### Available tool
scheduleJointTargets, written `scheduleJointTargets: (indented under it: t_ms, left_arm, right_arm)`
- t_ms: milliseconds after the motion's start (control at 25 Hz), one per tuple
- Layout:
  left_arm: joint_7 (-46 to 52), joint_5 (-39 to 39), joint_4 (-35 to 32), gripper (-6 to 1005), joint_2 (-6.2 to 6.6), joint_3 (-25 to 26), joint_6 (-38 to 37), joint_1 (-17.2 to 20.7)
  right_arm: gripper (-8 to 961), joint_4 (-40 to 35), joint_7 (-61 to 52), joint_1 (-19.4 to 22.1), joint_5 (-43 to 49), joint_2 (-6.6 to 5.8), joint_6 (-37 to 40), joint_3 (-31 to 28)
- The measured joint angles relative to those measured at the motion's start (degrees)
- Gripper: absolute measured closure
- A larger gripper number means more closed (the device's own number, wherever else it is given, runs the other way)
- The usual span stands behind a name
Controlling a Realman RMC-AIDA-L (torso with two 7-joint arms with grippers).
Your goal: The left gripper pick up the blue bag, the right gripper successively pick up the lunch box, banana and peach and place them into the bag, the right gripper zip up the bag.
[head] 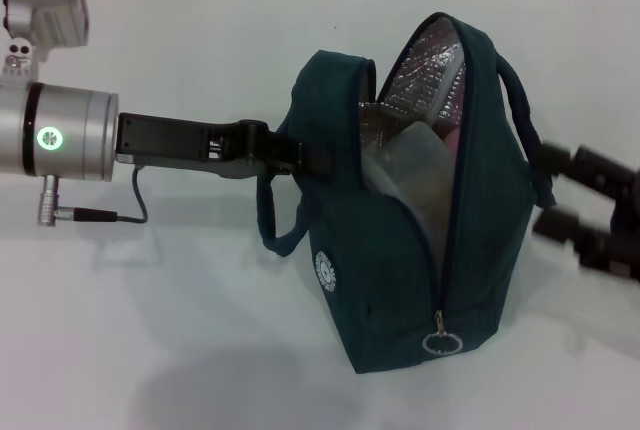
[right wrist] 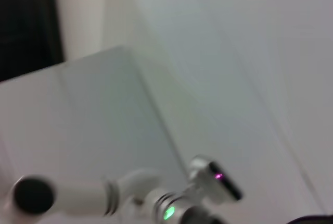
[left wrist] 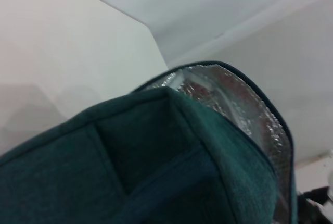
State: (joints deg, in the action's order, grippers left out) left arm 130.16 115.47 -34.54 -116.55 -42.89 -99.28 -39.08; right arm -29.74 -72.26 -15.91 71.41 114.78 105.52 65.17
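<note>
The blue bag (head: 410, 240) is held upright at centre by the left gripper (head: 290, 153), clamped on its left side; its zipper opening faces near-right. A round white logo (head: 324, 270) is unreadable.

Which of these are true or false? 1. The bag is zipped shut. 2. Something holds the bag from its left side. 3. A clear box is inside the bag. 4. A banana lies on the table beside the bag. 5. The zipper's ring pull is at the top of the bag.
1. False: the blue bag gapes open, showing its silver lining.
2. True: the left end effector grips the bag's side near a handle.
3. True: the lunch box shows inside the opening.
4. False: no banana lies on the table.
5. False: the ring pull hangs low, near the bag's bottom.
</note>
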Motion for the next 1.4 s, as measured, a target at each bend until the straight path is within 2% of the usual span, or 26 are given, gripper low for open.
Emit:
scheduleJointTargets:
  t_ms: [200,480,760,1040,1400]
  left_arm:
    - [0.0,0.0,0.0,966,-0.09,0.0,1.9,0.6]
    - [0.0,0.1,0.0,966,-0.16,0.0,2.3,1.1]
    - [0.0,0.1,0.0,965,-0.28,-0.4,2.0,0.8]
    - [0.0,0.1,0.0,965,-0.63,-0.7,2.0,0.7]
    - [-0.5,0.1,0.0,965,-0.67,-0.7,2.0,0.6]
  right_arm:
    - [94,3.1,11.0,0.9,6.0,0.00,4.8,-0.1]
    - [101,10.8,24.5,2.3,12.6,0.00,5.2,0.1]
    - [104,16.1,26.3,1.0,15.2,0.27,-3.3,0.2]
    - [103,17.7,26.5,-1.2,15.2,0.69,-8.9,1.1]
    - [104,17.7,26.5,-2.6,15.0,1.08,-11.7,3.5]
